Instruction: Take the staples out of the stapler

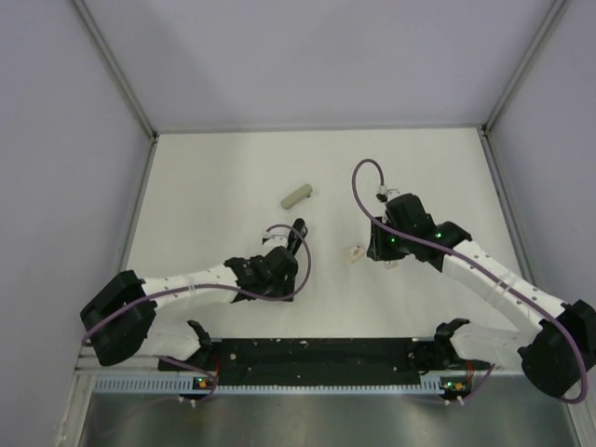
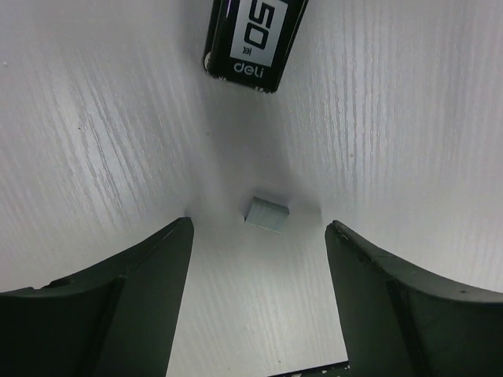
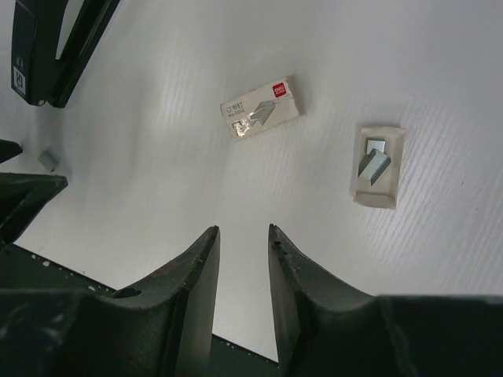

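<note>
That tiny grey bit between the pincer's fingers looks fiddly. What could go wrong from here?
The staples lie flat on the table between the left pincer's open fingers; being so small and thin, they could slip out or get pushed aside if the fingers close. The stapler lies just beyond them, so a forward slide might bump it.

Left gripper (image 2: 258, 228): fingers spread wide, and only the staples (image 2: 266, 214) lie in the gap. I see bare table (image 2: 102, 141) on either side. Straight ahead the stapler (image 2: 251, 39) blocks my lane.

Right gripper (image 3: 241, 230): narrow gap, nothing in it. Bare run ahead up to the staple box (image 3: 261, 110). Open tray (image 3: 378, 166) sits right of it, with a passable lane between. Green stick (image 1: 297, 196) lies farther out, well apart.
</note>
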Robot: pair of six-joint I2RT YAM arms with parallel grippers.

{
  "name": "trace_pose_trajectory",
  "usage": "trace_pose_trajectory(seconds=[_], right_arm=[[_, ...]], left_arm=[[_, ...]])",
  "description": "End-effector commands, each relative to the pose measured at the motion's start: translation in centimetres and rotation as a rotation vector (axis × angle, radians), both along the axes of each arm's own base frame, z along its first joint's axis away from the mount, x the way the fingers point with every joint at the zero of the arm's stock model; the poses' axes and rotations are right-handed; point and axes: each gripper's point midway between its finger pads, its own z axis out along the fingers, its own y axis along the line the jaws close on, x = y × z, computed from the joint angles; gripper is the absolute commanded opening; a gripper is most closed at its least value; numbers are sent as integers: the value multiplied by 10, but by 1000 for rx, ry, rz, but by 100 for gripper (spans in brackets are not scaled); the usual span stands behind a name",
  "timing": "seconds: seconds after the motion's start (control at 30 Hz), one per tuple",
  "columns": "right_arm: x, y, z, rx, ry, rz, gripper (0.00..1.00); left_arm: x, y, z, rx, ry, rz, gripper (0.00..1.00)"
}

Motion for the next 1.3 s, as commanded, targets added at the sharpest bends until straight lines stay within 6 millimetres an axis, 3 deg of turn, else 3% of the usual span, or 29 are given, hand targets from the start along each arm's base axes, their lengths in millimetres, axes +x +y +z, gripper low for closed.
trace_pose_trajectory(seconds=[0.0, 0.2, 0.53, 0.73, 1.0, 1.27], right_arm=[[-3, 11, 13, 62, -50, 46, 32], [-3, 11, 14, 65, -53, 45, 32], [-2, 12, 8, 61, -38, 49, 32], [-2, 13, 7, 60, -36, 47, 33], [-2, 12, 8, 61, -39, 41, 33], [-3, 11, 7, 60, -36, 41, 33]], left_arm=[[21, -15, 12, -5, -69, 5, 70], [21, -22, 2, 8, -52, -51, 57], [11, -21, -2, -10, -24, -66, 46], [5, -18, -1, -6, -12, -74, 45], [0, -9, -3, 47, -1, -72, 51], [0, -2, -6, 83, -2, -57, 44]])
